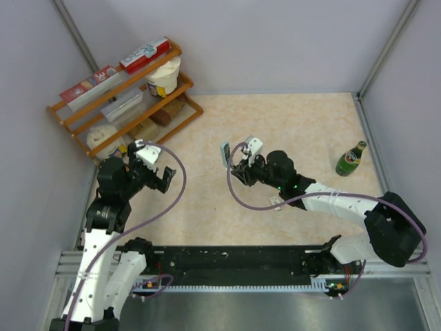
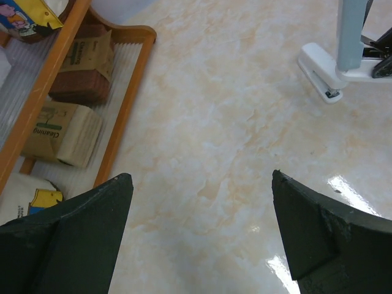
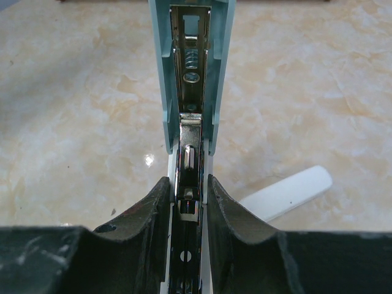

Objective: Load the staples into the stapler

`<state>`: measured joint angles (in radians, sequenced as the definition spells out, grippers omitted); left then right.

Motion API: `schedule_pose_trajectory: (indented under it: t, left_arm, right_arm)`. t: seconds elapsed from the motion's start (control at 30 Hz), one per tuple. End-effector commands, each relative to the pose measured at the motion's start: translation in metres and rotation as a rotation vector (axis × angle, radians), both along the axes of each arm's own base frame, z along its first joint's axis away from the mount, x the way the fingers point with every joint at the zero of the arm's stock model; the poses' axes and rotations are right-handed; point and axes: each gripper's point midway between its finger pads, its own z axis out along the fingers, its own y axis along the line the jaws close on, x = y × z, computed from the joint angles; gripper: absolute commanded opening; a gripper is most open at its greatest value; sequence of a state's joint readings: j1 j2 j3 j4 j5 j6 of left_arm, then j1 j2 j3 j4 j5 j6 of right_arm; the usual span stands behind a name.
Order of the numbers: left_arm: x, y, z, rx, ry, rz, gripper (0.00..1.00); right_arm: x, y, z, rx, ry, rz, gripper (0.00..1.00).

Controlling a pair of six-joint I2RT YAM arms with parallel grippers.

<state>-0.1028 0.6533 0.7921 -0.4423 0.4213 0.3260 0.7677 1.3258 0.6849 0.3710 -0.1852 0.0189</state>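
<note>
Pale-blue stapler (image 3: 191,73) is standing swung open near the middle of the desk (image 1: 310,124), baring its metal magazine channel (image 3: 190,153). Staples: cannot tell whether any are sitting inside. White base (image 3: 288,193) is angling off to the right. Right tool (image 3: 187,190) is clamping the channel's sides. Left tool (image 2: 201,177) is hovering wide open and empty beside the wooden shelf (image 2: 131,98), well apart.

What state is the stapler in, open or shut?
Open. The stapler has its blue cover swung up, baring the spring and metal rail, which the right fingers clamp.
</note>
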Motion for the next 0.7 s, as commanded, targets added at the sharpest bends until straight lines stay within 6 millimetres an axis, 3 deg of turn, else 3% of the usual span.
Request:
schedule_pose_trajectory:
  t: [0.0,0.2,0.43,0.67]
  left_arm:
    - [-0.004,0.021,-0.007,0.052,-0.003,0.093,0.99]
    - [-0.001,0.024,-0.007,0.019,0.003,0.105,0.99]
    - [-0.001,0.029,-0.008,0.008,-0.009,0.121,0.99]
    - [0.0,0.028,-0.009,0.001,-0.007,0.117,0.99]
  right_arm:
    - [0.019,0.019,0.029,0.101,-0.013,-0.116,0.09]
    - [0.016,0.047,0.003,0.015,0.009,-0.151,0.08]
    - [0.027,0.055,-0.012,-0.051,0.036,-0.243,0.09]
    - [0.026,0.068,-0.036,-0.091,0.096,-0.231,0.1]
